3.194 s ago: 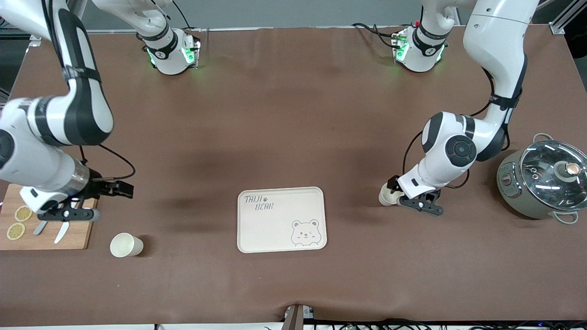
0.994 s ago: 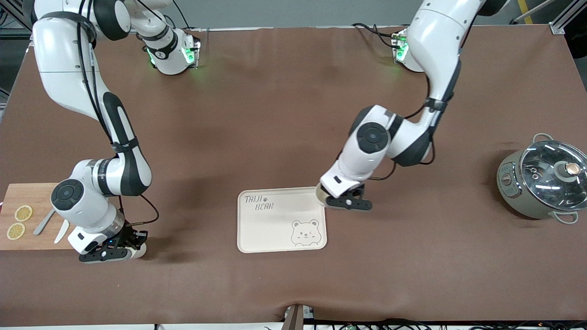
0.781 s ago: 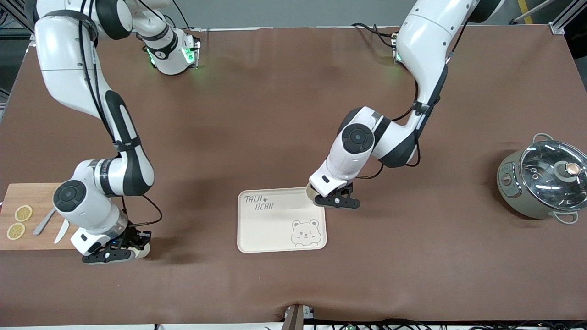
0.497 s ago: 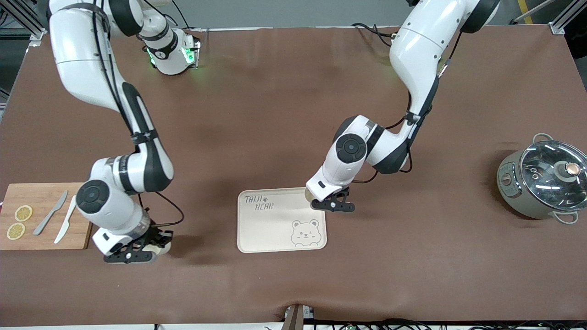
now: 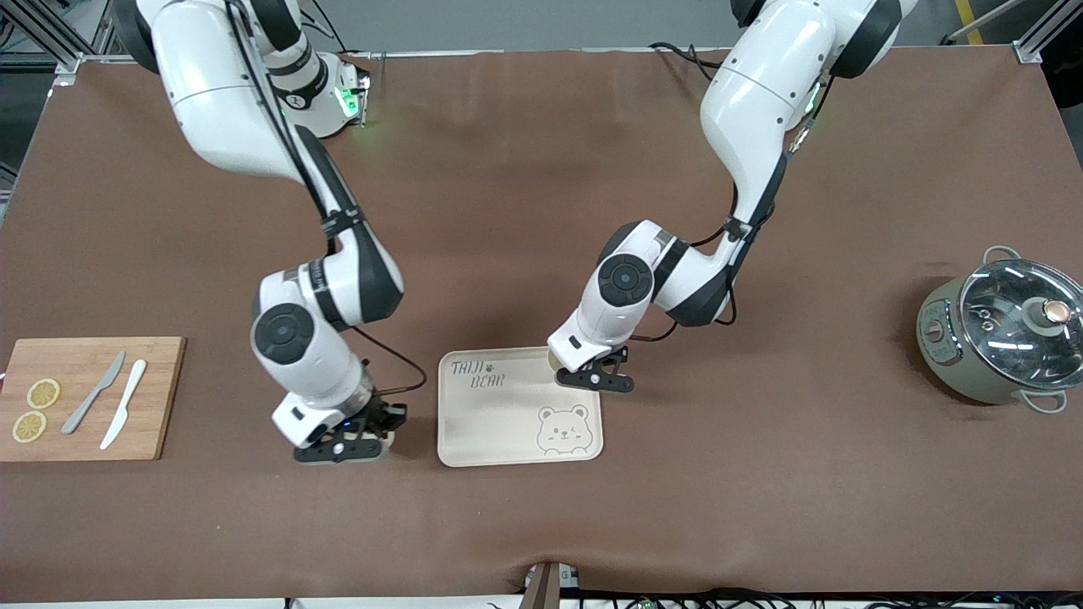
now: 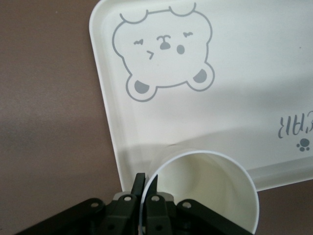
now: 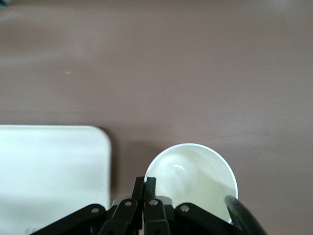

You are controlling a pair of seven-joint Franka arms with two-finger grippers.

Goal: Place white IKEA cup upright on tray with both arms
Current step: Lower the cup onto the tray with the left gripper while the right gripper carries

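The cream tray [image 5: 499, 423] with bear drawing lies mid-table, nearer the front camera. My left gripper [image 5: 592, 378] is shut on the rim of a white cup [image 5: 555, 360] over the tray's corner toward the left arm's end. In the left wrist view the gripper [image 6: 146, 182] pinches the cup [image 6: 205, 191], mouth up, above the tray's rim [image 6: 105, 98]. My right gripper [image 5: 338, 448] is shut on a second white cup [image 5: 381, 439] over the table beside the tray, toward the right arm's end. The right wrist view shows the gripper [image 7: 145, 182], the cup [image 7: 195, 176] and the tray's corner [image 7: 54, 166].
A wooden cutting board [image 5: 152, 397] with two knives and lemon slices lies at the right arm's end. A grey pot with a glass lid [image 5: 1003, 334] stands at the left arm's end. Brown cloth covers the table.
The right gripper took the cup beside the cutting board and carried it to the tray's side. The left gripper brought its cup over the tray's corner.
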